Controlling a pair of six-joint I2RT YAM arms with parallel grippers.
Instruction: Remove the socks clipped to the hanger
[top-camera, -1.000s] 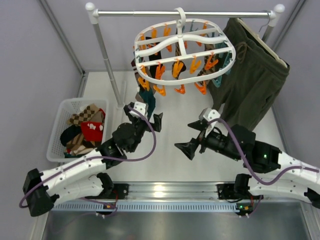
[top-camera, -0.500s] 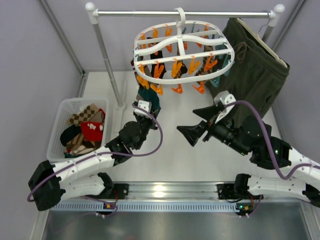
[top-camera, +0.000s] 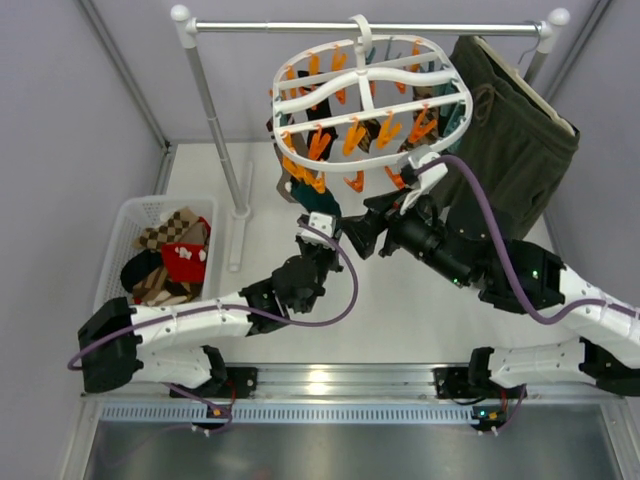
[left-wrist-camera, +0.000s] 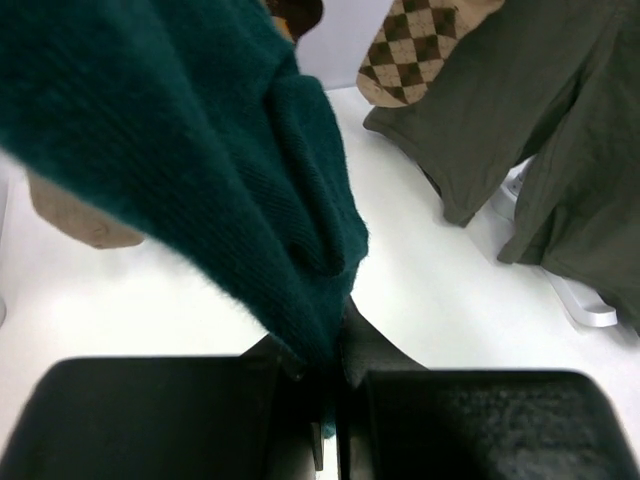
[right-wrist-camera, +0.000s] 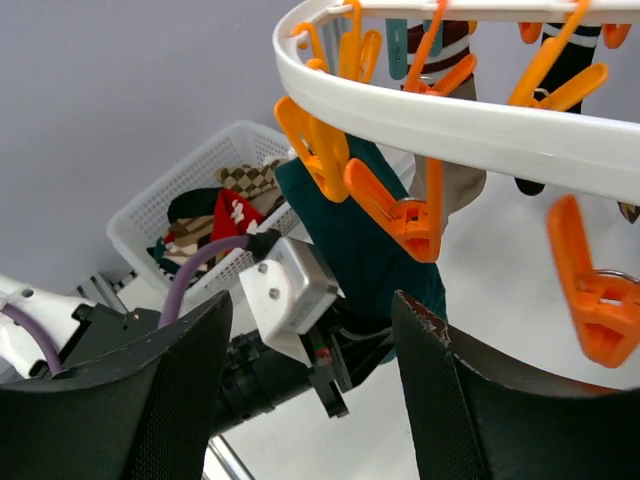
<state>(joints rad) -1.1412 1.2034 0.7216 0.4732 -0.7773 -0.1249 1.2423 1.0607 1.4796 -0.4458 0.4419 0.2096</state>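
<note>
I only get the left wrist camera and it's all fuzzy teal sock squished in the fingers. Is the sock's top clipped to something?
Observer: Yes. In the right wrist view the teal sock runs up to an orange clip on the rim of the white hanger.
Operator: Where's the other arm?
Observer: The right gripper is open just under the hanger, facing the left gripper.
Operator: Are any socks off already?
Observer: The top view shows a white basket on the left holding several socks, argyle and red among them.
</note>
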